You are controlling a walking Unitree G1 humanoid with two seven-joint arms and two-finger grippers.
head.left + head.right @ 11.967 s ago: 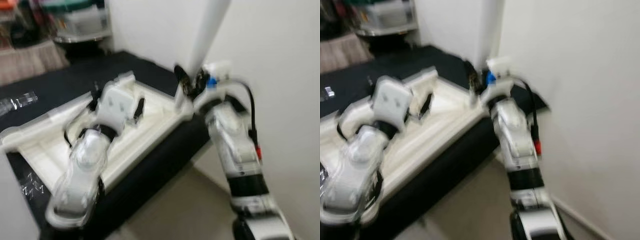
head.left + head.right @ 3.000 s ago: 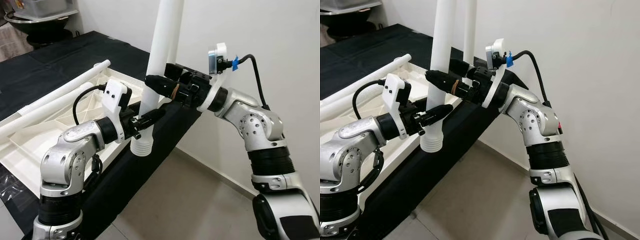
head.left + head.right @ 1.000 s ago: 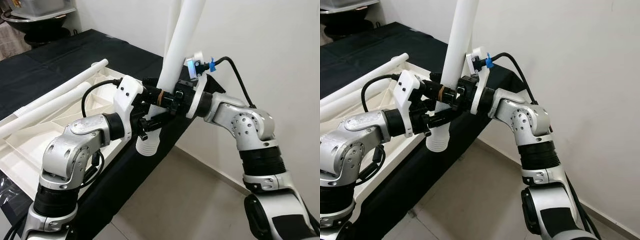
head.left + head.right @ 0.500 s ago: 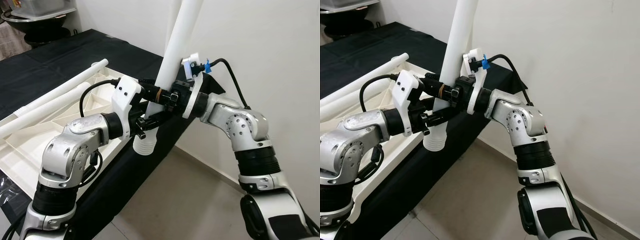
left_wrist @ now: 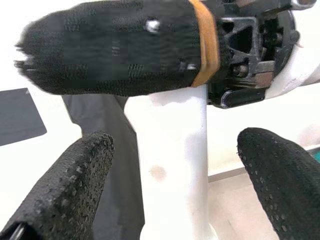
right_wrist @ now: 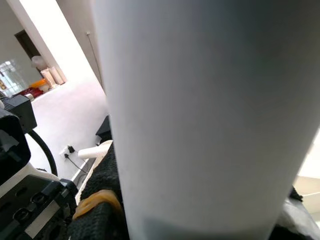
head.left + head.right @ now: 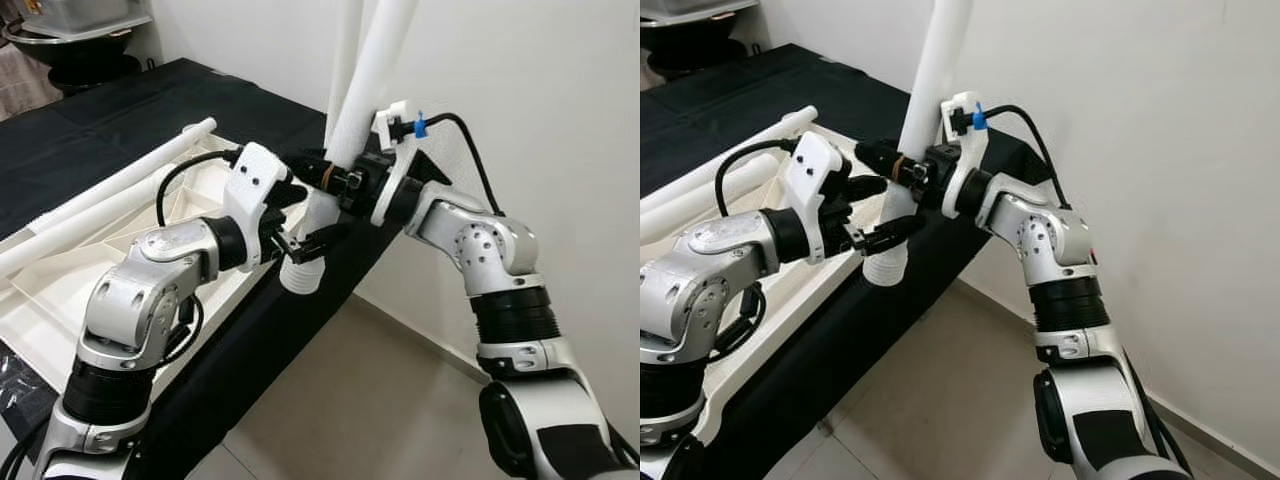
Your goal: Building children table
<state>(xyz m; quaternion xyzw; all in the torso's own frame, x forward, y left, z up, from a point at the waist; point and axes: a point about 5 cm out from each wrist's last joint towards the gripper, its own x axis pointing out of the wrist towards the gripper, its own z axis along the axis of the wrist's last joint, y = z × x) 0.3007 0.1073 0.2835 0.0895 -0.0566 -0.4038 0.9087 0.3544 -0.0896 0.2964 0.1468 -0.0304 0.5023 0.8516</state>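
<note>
Head views: right gripper [image 7: 318, 172] is clamping the white table leg [image 7: 372, 72], tilted beyond the table [image 7: 120, 120] edge. Left wrist view: left gripper [image 5: 172, 165], jaws apart, is straddling the leg's lower end without touching.

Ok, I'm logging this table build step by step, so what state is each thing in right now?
Held table leg: tilted, threaded end down, off the tabletop.
Right hand: shut on the held table leg.
Left hand: open, fingers either side of the leg's lower part.
Upside-down tabletop: flat on the black-covered surface.
Two loose legs: lying along the tabletop's far edge.
</note>
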